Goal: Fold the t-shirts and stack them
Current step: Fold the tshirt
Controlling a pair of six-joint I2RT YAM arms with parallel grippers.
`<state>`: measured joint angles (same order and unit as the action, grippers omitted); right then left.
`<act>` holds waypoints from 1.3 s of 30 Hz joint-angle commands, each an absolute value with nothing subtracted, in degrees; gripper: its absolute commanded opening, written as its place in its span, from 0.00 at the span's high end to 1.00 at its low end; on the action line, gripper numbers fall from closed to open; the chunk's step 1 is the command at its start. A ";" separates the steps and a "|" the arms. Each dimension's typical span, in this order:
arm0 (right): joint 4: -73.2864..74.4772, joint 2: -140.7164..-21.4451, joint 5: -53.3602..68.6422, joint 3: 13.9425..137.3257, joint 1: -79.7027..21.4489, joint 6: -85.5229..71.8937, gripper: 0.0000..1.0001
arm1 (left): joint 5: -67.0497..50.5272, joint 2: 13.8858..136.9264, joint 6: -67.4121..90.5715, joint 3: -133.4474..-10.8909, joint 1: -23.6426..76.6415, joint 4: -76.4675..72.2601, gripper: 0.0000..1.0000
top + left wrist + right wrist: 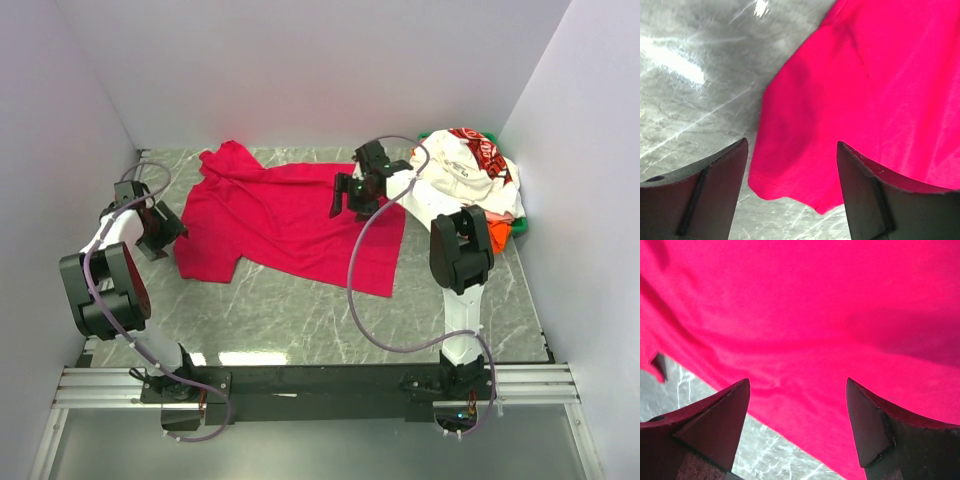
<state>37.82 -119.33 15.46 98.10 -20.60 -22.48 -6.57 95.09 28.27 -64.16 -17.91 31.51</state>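
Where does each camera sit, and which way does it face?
Top external: above and behind, looking down at table, left arm, right arm, red t-shirt, shirt pile.
Left wrist: down past open left end effector at the shirt's corner.
Right wrist: down past open right end effector at the shirt's edge.
Shared: all see the red t-shirt.

Robot lab test cell: plain white walls [300, 60] box in a marble-look table [290, 310], w/ 2 cabled arms [460, 250] bolted to an alu rail [100, 388]
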 commanded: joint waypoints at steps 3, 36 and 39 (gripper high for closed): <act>36.65 -116.02 14.94 96.16 -22.67 -22.41 0.16 | -4.83 94.31 28.30 -60.48 -17.67 28.66 0.26; 39.90 -121.11 11.60 93.95 -20.13 -25.31 0.16 | 6.06 85.96 24.52 -65.56 -17.67 42.53 0.78; 40.87 -122.43 11.60 94.83 -19.78 -24.88 0.16 | 7.21 83.06 24.17 -65.57 -17.75 45.51 0.73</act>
<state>39.03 -121.25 12.82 92.68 -20.34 -24.62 3.53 86.19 25.63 -63.79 -17.76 39.68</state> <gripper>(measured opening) 0.835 0.259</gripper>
